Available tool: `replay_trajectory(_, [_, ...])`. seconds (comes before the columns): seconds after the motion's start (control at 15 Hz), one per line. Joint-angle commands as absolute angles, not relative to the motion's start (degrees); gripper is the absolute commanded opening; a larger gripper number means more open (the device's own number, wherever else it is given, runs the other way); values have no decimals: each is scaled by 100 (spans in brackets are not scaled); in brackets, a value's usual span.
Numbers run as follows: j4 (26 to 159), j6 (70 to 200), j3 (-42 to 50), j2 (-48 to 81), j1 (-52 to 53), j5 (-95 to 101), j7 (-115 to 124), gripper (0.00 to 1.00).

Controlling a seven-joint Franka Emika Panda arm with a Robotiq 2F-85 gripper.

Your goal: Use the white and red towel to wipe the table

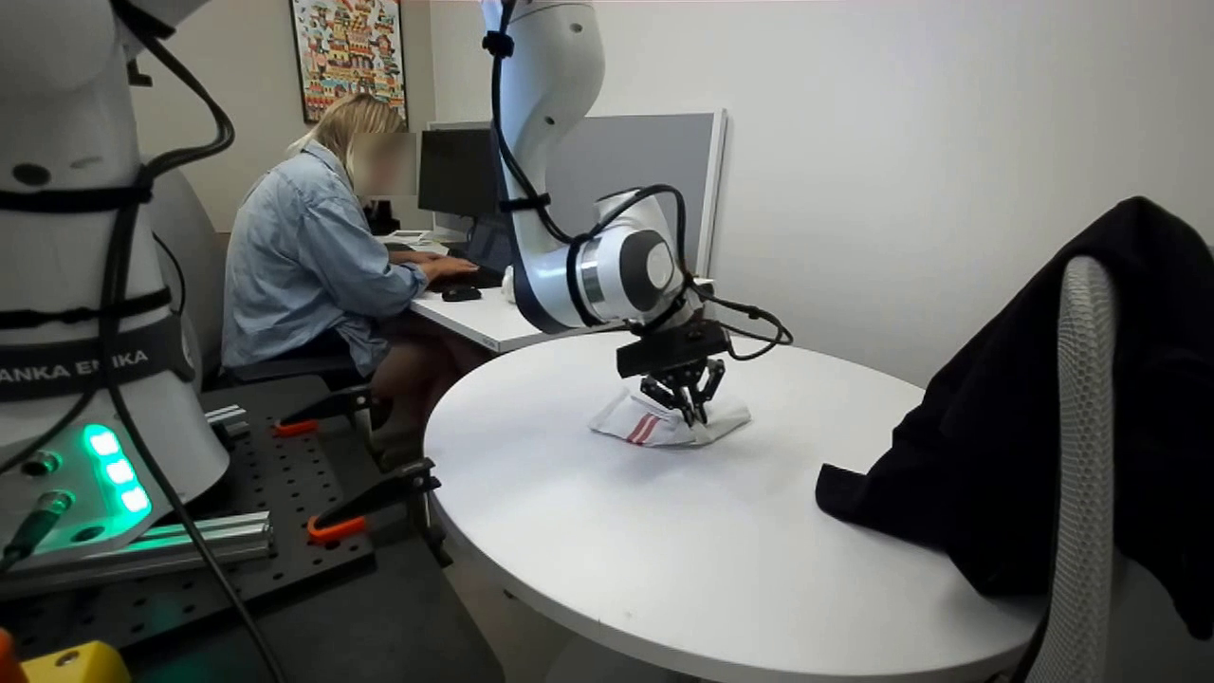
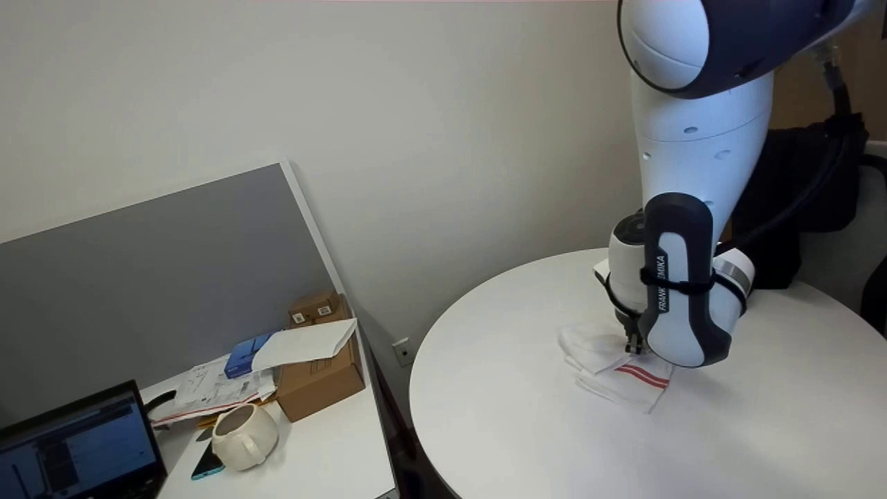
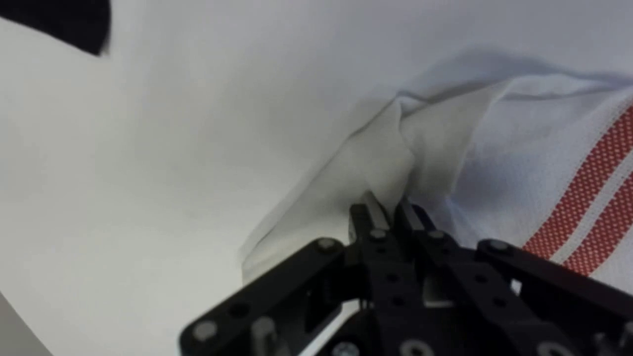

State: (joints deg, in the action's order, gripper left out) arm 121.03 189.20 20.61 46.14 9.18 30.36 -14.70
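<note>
The white towel (image 1: 621, 417) with red stripes lies bunched on the round white table (image 1: 683, 550). It also shows in an exterior view (image 2: 617, 384), partly hidden by the arm, and in the wrist view (image 3: 514, 143), with its stripes at the right. My gripper (image 1: 696, 417) points down at the towel at table height. In the wrist view the fingers (image 3: 388, 210) are close together, with a fold of the towel pinched between the tips. The gripper (image 2: 633, 348) is mostly hidden behind the arm in an exterior view.
A chair with a black garment (image 1: 986, 455) stands at the table's edge, and the garment hangs onto the tabletop. A person (image 1: 303, 237) sits at a desk behind. A desk with a mug (image 2: 244, 436), a laptop (image 2: 83, 443) and boxes (image 2: 322, 381) stands beside the table.
</note>
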Motion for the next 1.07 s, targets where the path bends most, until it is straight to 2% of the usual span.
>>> replay_trajectory(0.0, [11880,18564,1673,4741,340,2672,-1792,32])
replay_trajectory(0.13, [12048,18106,1144,4432,-119,2679,-1897,40])
replay_trajectory(0.47, [12463,16618,-415,3564,-1402,1981,-2139,77])
replay_trajectory(0.67, [12705,16177,-1158,3017,-2026,1000,-2284,98])
replay_trajectory(1.0, [12972,15253,-1634,1964,-2421,-904,-2165,100])
